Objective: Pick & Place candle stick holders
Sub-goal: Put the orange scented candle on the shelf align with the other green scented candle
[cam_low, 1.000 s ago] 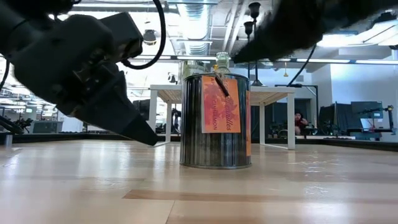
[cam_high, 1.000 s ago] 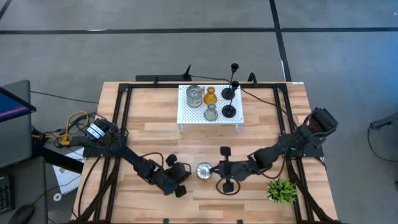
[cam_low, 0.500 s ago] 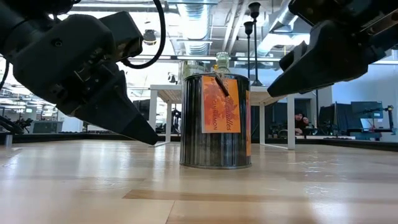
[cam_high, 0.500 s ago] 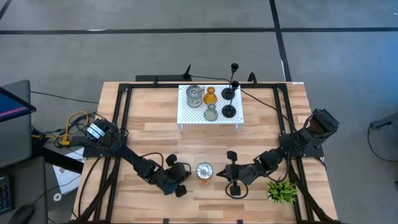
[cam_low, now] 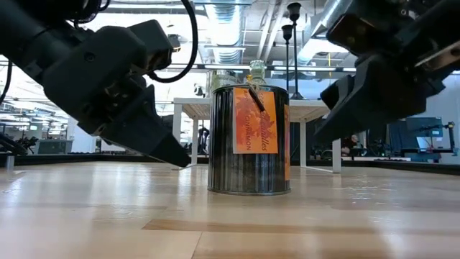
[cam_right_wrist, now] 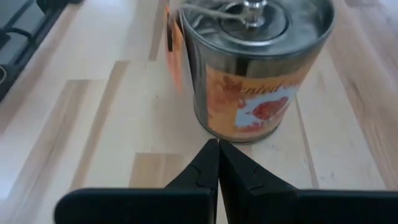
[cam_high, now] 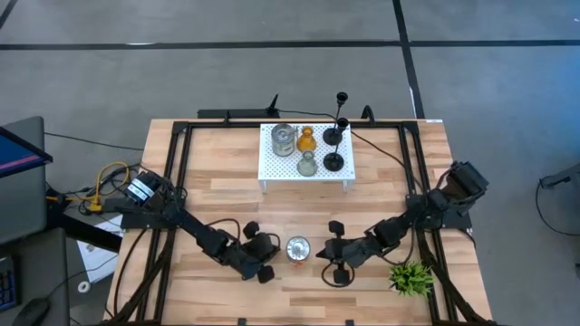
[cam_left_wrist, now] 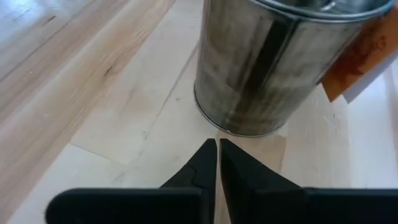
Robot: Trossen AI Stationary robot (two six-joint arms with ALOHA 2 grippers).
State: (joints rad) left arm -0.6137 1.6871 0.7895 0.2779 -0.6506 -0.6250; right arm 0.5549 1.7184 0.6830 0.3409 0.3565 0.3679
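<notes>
Silvery jar-like tin candle holder with orange paper tag (cam_high: 297,249) stands upright on the pale wooden table (cam_high: 217,172), near the front edge, between the two arms. Not held by anything.

Other holders sit on the white perforated stand (cam_high: 272,165) at the back of the table: second silvery jar-like holder (cam_high: 284,138), amber glass holder (cam_high: 306,139), grey-green holder (cam_high: 307,164), and two black thin-stemmed holders with round bases (cam_high: 335,159) on the stand's right side. That makes five on the stand, one out on the table.

Progress, judged only from the layout: one of six holders is off the stand and set down at the front; five look left to move, if front-of-table is the target. Direction of transfer can't be confirmed from this moment.

Left gripper (cam_left_wrist: 217,157) is clenched and empty, fingertips pressed together, low over the table just beside the tin on its left, tips pointing at its base, not touching. Right gripper (cam_right_wrist: 217,154) is likewise closed on nothing, just beside the tin on its right, pointing at the labelled side, small gap visible. Low view agrees: both dark grippers flank the tin, apart from it.

Spiky green plant (cam_high: 410,276) sits at the front right, near the right arm.
</notes>
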